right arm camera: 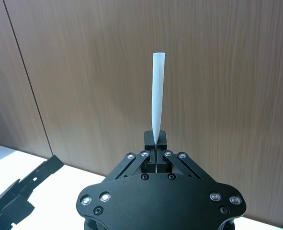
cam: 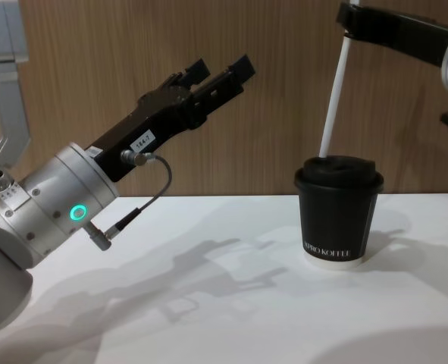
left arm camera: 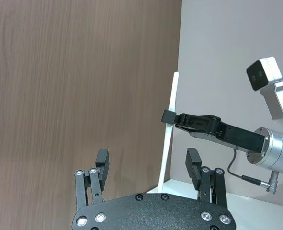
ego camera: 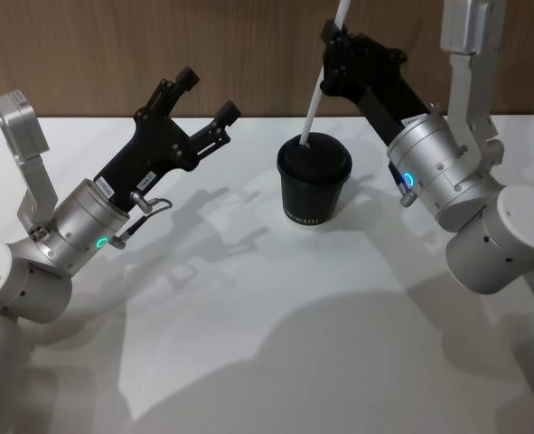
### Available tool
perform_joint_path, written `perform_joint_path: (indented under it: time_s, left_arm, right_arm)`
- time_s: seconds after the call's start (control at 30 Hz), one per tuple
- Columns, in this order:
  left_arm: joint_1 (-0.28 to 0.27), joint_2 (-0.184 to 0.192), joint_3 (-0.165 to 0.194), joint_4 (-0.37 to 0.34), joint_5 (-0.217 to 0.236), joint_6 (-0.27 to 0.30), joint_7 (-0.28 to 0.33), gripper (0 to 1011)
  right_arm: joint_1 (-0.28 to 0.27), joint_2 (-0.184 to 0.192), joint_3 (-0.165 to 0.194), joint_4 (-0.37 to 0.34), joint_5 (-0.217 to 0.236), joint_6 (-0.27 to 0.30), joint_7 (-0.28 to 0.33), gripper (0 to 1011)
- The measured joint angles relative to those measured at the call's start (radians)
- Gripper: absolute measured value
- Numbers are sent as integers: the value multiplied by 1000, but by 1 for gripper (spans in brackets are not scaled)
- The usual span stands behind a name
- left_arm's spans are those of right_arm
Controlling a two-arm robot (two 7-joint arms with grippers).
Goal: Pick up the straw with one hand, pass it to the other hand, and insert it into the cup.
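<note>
Head view: the thin white straw (ego camera: 313, 110) slants into the lidded black paper cup (ego camera: 313, 181) on the white surface (ego camera: 248, 344), pinched by the right tool (ego camera: 332, 45). The left tool (ego camera: 208, 95) hangs spread and empty. Right wrist view: black fingers (right arm camera: 161, 139) clamp the straw (right arm camera: 157, 96). Chest view: the straw's (cam: 332, 98) foot sits in the lid.

We see the straw (cam: 332, 102) as smooth matt white plastic, its lower end in the lid of the cup (cam: 339, 220), which looks like matt black paper under a slightly glossy plastic lid. Above the cup, the right gripper (ego camera: 336, 56) pinching the straw is matt black, with a brushed silver metal wrist. The left gripper (ego camera: 208, 98), left of the cup, looks alike. Behind the cup stands grained wood panelling (cam: 284, 98); the table (ego camera: 248, 316) beneath is smooth matt white.
</note>
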Motion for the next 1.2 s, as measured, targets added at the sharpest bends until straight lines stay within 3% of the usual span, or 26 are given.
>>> perform_joint_path:
  time_s: [1.2]
  left_arm:
    - [0,0,0,0,0,0,0,1003]
  right_arm:
    - [-8,-35,25,28,-15,10,20,14]
